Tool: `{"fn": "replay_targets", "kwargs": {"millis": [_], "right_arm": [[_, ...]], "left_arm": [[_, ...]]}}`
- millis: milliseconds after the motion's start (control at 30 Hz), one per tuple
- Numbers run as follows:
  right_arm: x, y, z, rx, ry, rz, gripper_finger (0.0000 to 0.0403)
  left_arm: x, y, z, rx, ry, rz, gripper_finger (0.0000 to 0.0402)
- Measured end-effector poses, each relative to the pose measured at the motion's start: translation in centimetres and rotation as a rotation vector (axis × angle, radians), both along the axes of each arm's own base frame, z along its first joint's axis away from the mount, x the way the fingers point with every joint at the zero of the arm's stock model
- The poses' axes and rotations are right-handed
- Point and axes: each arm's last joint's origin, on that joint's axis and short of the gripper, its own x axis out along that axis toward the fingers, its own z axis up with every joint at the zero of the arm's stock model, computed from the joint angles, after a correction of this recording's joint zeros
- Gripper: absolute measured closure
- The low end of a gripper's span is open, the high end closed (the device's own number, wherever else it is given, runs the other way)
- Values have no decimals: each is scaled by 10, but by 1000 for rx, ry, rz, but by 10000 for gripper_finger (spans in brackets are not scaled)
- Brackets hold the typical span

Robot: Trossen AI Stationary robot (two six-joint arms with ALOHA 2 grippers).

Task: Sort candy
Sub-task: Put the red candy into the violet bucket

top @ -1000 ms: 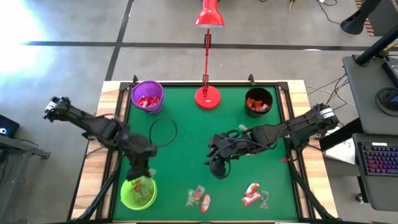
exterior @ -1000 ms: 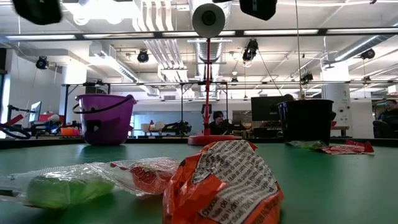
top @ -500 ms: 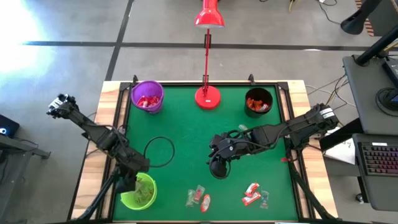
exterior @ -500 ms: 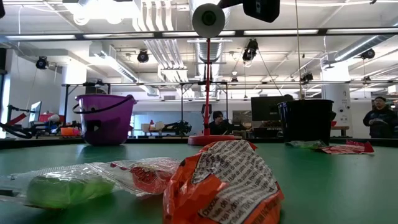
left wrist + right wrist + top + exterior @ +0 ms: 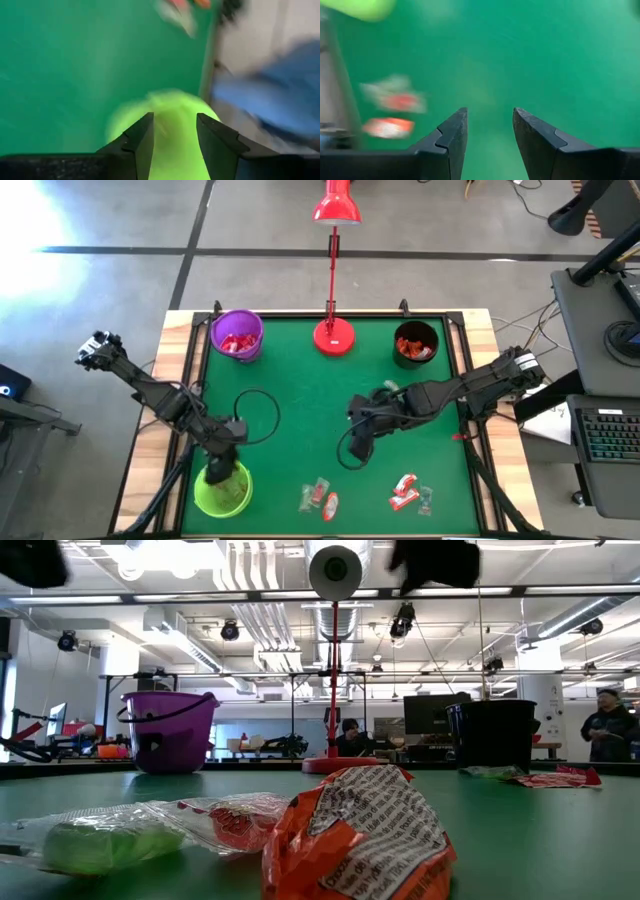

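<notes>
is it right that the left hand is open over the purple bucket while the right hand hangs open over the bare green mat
Not quite: the left hand is open over the lime-green bucket, as the high view shows. The purple bucket stands at the far edge. The right hand does hang open over the bare green mat.

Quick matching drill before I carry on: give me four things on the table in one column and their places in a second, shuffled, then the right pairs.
Things:
1. purple bucket
2. black bucket
3. green bucket
4. red lamp base

Places:
A. far edge, middle, between two buckets
B. near-left corner, under the left gripper
C. far-right corner
D. far-left corner

Pairs: 1-D, 2-C, 3-B, 4-A

The right gripper hovers open over bare green mat, with loose candy lying near the front edge.
</notes>
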Motion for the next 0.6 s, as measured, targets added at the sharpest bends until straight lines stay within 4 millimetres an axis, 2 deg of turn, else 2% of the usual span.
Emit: {"fn": "replay_targets", "kwargs": {"millis": [167, 300, 467, 600], "right_arm": [[-24, -12, -10, -150, 247, -111, 255], [-32, -16, -13, -195, 337, -121, 255], [-37, -22, -19, -209, 401, -145, 255], [-41, -30, -32, -193, 449, -256, 255]], "left_arm": [[7, 12, 5, 255, -181, 172, 270], [12, 20, 21, 388, -290, 222, 270], [12, 33, 57, 603, -411, 318, 270], [5, 44, 94, 782, -494, 383, 270]]}}
